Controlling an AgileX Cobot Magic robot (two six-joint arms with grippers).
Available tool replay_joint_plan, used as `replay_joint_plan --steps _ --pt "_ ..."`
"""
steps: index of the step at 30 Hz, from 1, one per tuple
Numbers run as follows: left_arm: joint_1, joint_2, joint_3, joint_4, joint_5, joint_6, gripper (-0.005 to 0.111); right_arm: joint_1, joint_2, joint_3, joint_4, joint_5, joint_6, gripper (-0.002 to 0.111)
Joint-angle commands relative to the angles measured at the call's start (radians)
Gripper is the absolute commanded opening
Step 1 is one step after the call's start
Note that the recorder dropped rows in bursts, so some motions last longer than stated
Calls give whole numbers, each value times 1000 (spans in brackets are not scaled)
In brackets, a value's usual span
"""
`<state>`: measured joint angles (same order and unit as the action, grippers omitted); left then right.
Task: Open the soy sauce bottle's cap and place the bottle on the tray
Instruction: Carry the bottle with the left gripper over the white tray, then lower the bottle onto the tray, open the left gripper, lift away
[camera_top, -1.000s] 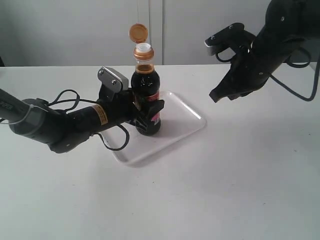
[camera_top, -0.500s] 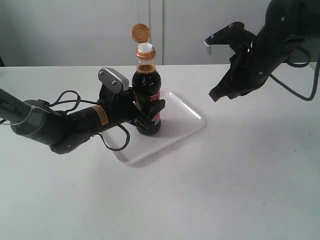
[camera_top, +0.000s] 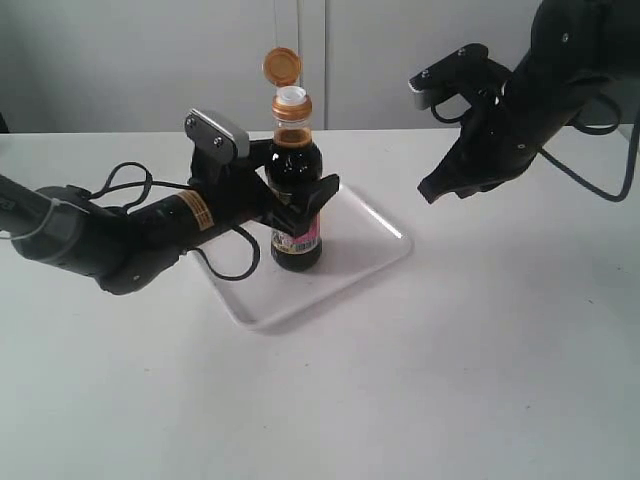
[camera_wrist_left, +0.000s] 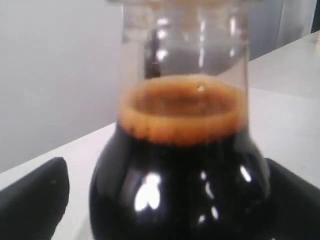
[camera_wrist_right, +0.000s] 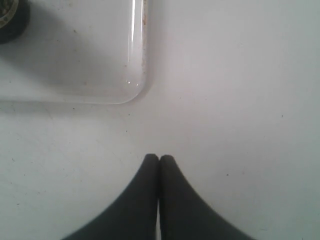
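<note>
The soy sauce bottle (camera_top: 296, 150) stands upright on the middle part of the white tray (camera_top: 372, 238). Its golden-orange cap (camera_top: 281, 66) is flipped up and back, baring the white spout (camera_top: 290, 97). My left gripper (camera_top: 297, 192) is open around the bottle's upper body. The left wrist view is filled by the bottle (camera_wrist_left: 180, 165), with my left gripper (camera_wrist_left: 165, 205) spread to either side and a gap beside one finger (camera_wrist_left: 35, 200). My right gripper (camera_top: 432, 192) hangs shut above the table, right of the tray, holding nothing, and shows as the right gripper (camera_wrist_right: 159, 158) with tips pressed together.
The tray's rounded corner (camera_wrist_right: 134, 92) and the bottle's base (camera_wrist_right: 9, 17) show in the right wrist view. A black cable (camera_top: 225, 268) loops from the left arm over the tray's left rim. White table surrounds the tray.
My left gripper has let go of the bottle's lower body, opened, and risen to the bottle's shoulder. The bottle stays standing on the tray. The right arm has barely moved.
</note>
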<state>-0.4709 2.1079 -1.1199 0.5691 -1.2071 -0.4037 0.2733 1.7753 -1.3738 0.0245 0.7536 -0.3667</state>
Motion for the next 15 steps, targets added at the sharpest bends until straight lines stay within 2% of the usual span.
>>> replay_joint_plan --steps 1,15 --pt "-1 -38 -4 35 -14 4 105 -6 1 2 5 -3 5 0" --pt "-1 -137 -4 59 -14 -7 105 -6 1 2 5 -3 5 0"
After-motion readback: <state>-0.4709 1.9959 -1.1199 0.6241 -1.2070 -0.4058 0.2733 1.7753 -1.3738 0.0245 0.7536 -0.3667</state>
